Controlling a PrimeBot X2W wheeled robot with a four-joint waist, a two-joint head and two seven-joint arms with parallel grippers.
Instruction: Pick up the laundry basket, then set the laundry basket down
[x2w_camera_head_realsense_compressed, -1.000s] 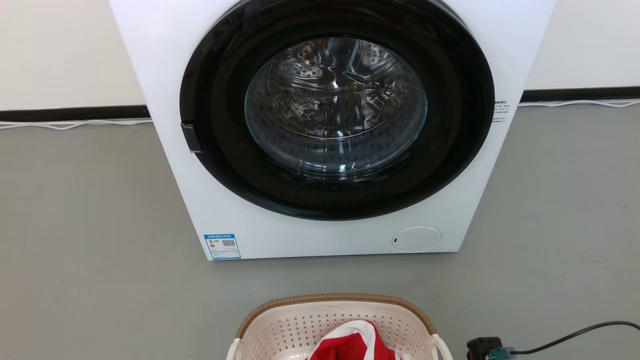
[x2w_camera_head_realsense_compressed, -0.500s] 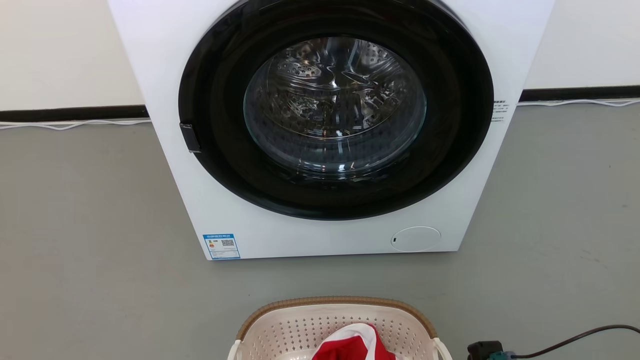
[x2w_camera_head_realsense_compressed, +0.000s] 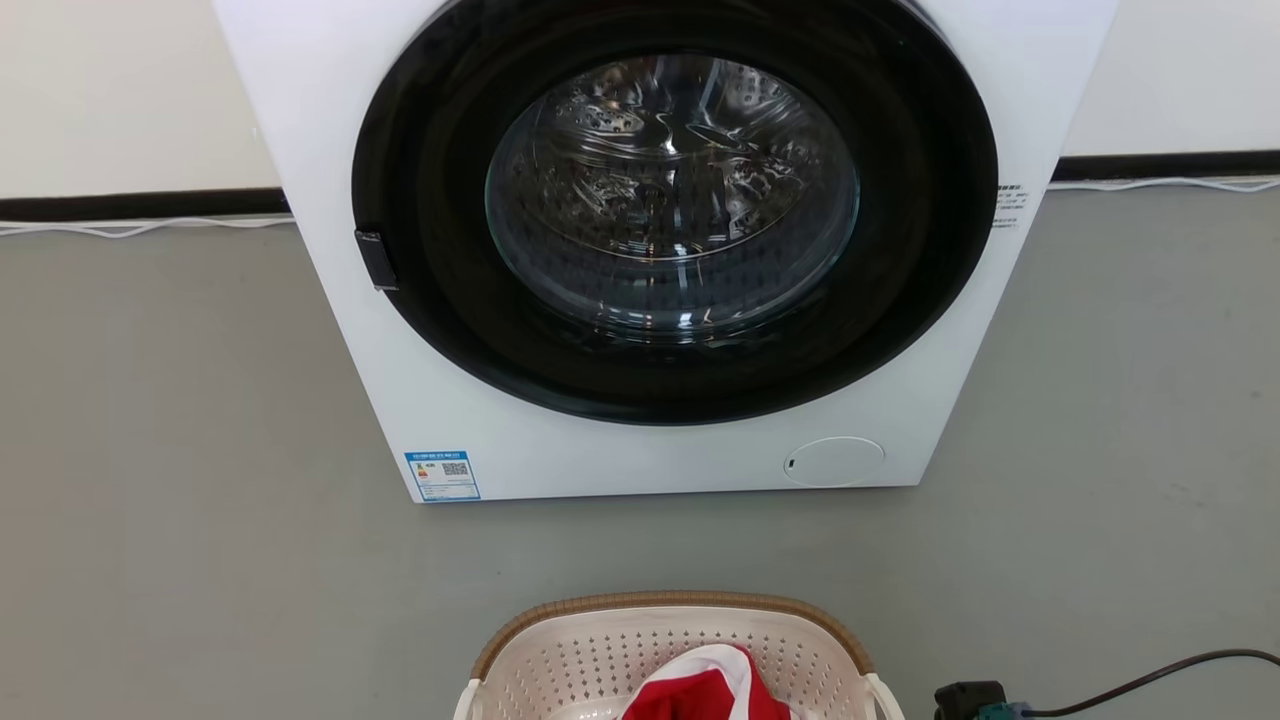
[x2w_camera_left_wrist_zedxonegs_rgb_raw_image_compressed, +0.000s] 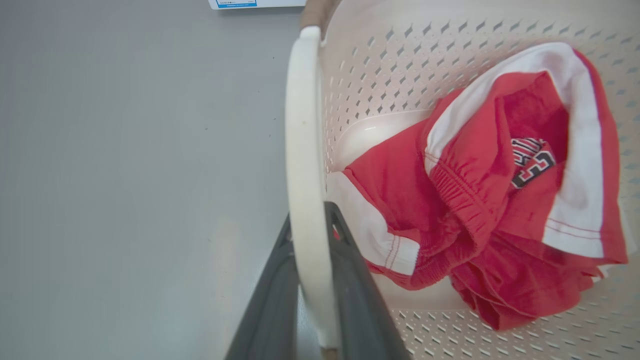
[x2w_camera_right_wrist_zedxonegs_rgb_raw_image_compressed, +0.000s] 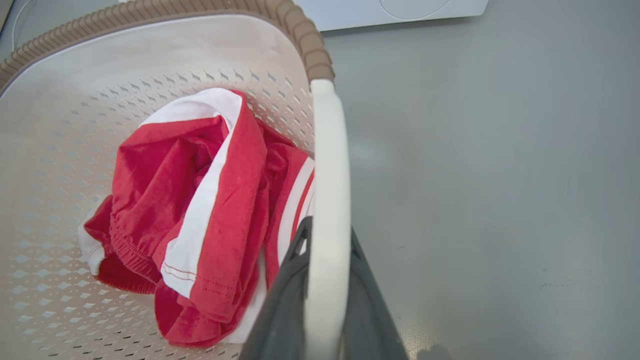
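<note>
Pinching the two white side handles (x2w_camera_left_wrist_zedxonegs_rgb_raw_image_compressed: 302, 125) of our cream-white perforated plastic laundry basket (x2w_camera_head_realsense_compressed: 600, 650), brown-rimmed, we clamp one in the left claw (x2w_camera_left_wrist_zedxonegs_rgb_raw_image_compressed: 309, 220), one in the right claw (x2w_camera_right_wrist_zedxonegs_rgb_raw_image_compressed: 327, 227).

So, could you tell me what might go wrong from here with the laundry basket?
The left gripper and right gripper each pinch one thin white handle; a slip could tip the laundry basket and spill the red garment.
</note>
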